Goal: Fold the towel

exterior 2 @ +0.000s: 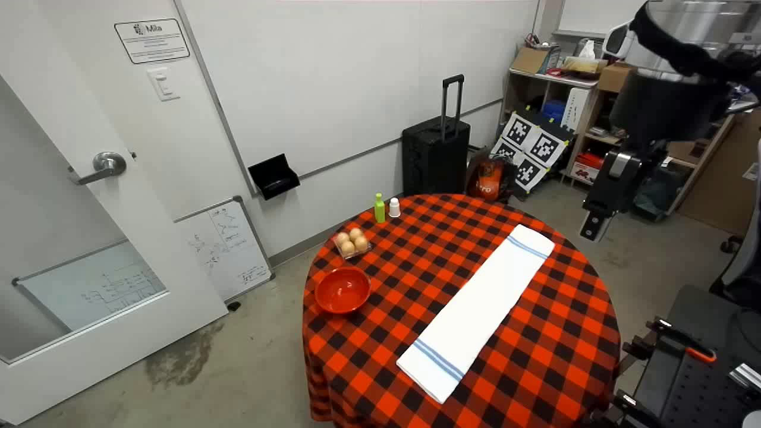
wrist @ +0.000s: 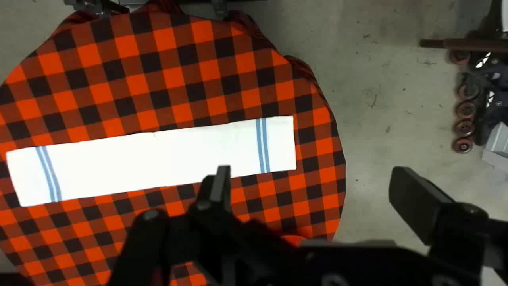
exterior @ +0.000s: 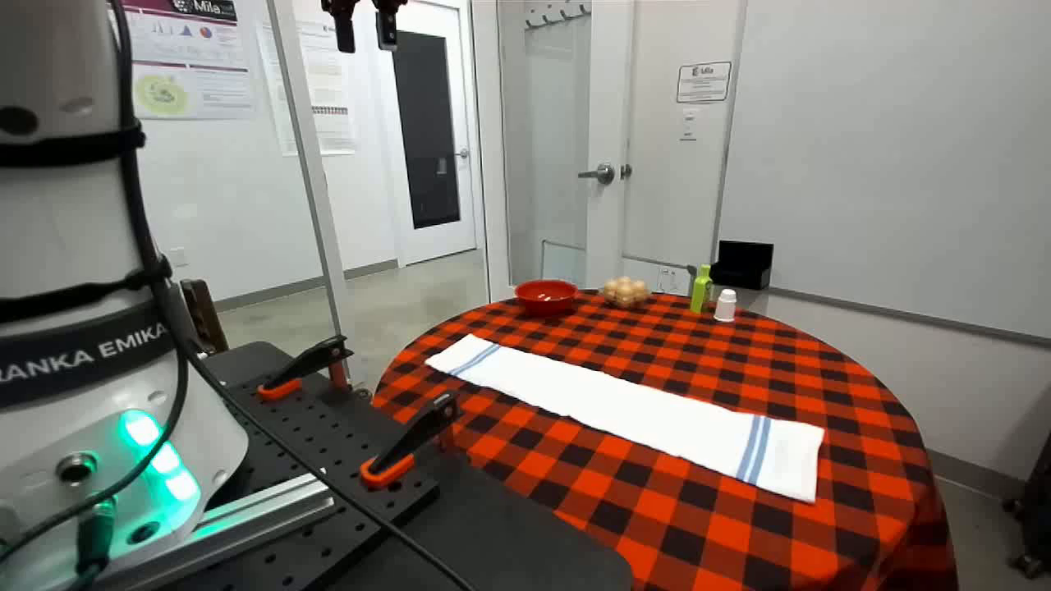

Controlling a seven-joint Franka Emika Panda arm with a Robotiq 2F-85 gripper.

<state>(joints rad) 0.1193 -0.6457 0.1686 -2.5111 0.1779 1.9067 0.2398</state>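
The towel is a long, narrow white strip with thin blue stripes near each end. It lies flat and stretched out on the checked tablecloth in both exterior views (exterior: 608, 402) (exterior 2: 484, 297) and in the wrist view (wrist: 154, 159). My gripper (wrist: 311, 174) is open and empty, with its two fingers wide apart. In an exterior view the gripper (exterior: 366, 41) hangs at the top edge of the picture, high above table level. It also shows in an exterior view (exterior 2: 594, 226) at the right, apart from the towel.
The round table wears a red-and-black checked tablecloth (exterior 2: 416, 249). A red bowl (exterior 2: 343, 290), a pack of eggs (exterior 2: 352, 242), a green bottle (exterior 2: 380, 209) and a white shaker (exterior 2: 394, 208) stand along its edge. Clamps (exterior: 410, 443) sit on the black robot base.
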